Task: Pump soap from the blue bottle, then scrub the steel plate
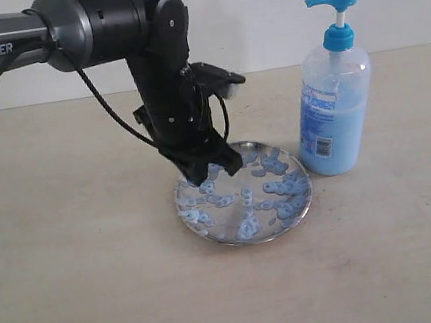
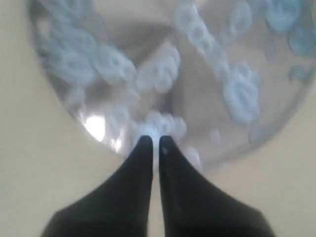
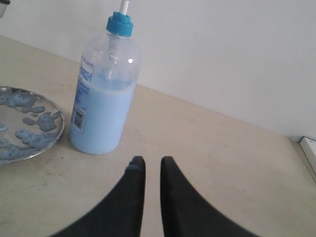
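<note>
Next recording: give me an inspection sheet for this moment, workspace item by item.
Surface: beige table, matte.
Job's things: steel plate dotted with soap; blue bottle upright beside it, partly full.
Clutter: nothing seen.
Grippers: left gripper shut, empty, tips at the plate's rim; right gripper shut, empty, short of the bottle.
Cables: black cable looping off the left arm.
Surroundings: white wall; white object at the table edge, unclear.
</note>
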`<state>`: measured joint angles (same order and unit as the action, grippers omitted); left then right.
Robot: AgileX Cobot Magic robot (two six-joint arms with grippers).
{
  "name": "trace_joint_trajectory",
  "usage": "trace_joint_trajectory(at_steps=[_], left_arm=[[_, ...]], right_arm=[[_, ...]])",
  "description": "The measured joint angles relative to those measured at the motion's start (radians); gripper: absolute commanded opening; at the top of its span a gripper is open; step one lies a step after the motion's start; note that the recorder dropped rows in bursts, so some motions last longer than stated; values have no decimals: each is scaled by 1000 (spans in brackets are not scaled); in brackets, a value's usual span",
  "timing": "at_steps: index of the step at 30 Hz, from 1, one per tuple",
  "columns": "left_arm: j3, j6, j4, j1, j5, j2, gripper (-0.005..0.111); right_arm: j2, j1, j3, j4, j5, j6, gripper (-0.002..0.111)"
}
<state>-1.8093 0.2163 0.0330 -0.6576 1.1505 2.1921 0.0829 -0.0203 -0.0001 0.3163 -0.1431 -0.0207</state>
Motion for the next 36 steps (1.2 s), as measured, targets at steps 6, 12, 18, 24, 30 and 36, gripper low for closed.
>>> trace_joint_trajectory(at_steps=[6,12,18,24,30,36], left_arm=[[-13,434,481,-13,-216,115,4],[-5,188,-15,-11,-143,75,4],[-14,311,232,6,-486,52,4],[-10,426,256,-2,-185,98,4],[-9,191,117,29,-418,74,4],[-13,721,578,21,-285,74,4]], right_arm=[[0,0,0,2,-2,0,8],[0,0,0,2,-2,0,8],[0,0,0,2,-4,-2,8],[0,0,0,2,-4,-4,8],[0,0,0,2,-4,-4,8],[0,0,0,2,0,-6,8]])
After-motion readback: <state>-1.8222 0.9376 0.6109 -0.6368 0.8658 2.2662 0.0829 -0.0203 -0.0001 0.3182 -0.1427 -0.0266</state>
